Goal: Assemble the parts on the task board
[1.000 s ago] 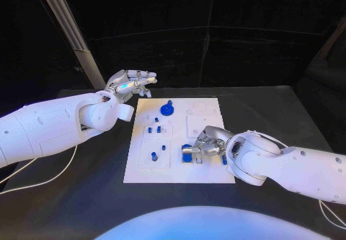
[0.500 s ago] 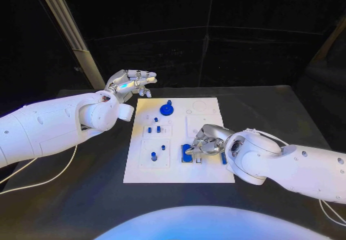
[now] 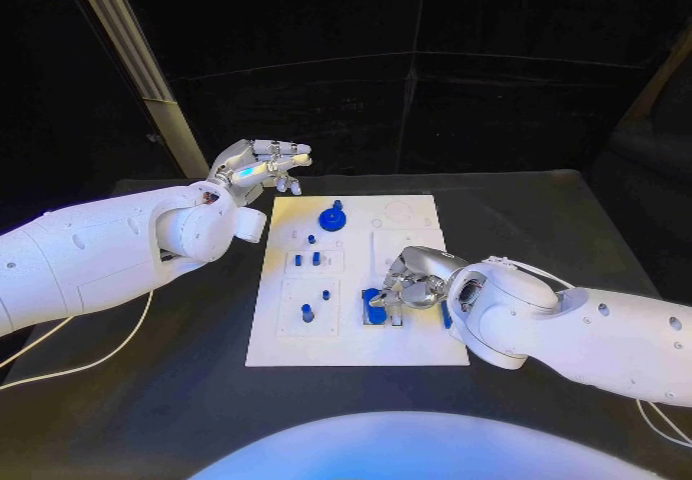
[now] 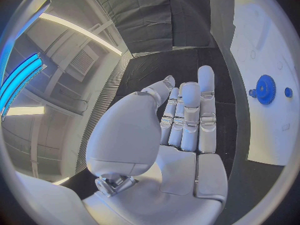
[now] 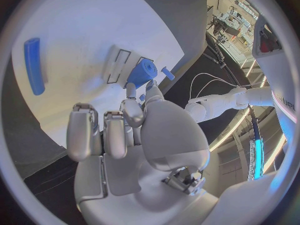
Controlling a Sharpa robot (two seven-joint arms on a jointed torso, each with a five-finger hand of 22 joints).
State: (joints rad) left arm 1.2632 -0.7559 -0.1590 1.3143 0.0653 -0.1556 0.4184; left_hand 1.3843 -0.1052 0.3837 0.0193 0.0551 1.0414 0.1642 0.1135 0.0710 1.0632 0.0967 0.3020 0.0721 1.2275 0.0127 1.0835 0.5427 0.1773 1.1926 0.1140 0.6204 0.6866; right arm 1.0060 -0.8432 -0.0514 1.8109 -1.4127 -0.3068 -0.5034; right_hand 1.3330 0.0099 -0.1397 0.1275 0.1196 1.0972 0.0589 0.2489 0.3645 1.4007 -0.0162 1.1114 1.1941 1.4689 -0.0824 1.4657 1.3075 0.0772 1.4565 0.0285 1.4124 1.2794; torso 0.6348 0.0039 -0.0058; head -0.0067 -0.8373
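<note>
The white task board [image 3: 418, 345] lies in the middle of the black table. On it are a blue gear [image 3: 333, 217] at the far end and several small blue pegs [image 3: 307, 259] on its left half. My right hand [image 3: 413, 279] is low over the board's right half. Its thumb and a finger pinch a blue block [image 5: 142, 72] that stands at a slot [image 5: 115, 65] in the board; this blue block [image 3: 374, 305] also shows just left of the hand. My left hand [image 3: 264, 164] is raised beyond the board's far left corner, fingers straight and holding nothing [image 4: 187, 120].
A long blue bar [image 5: 32, 60] lies flat on the board beside my right hand. A pale post [image 3: 152, 95] rises behind the left arm. A white cable [image 3: 87, 355] trails over the table at the left.
My right hand has stayed at the blue block. The left hand has not moved.
</note>
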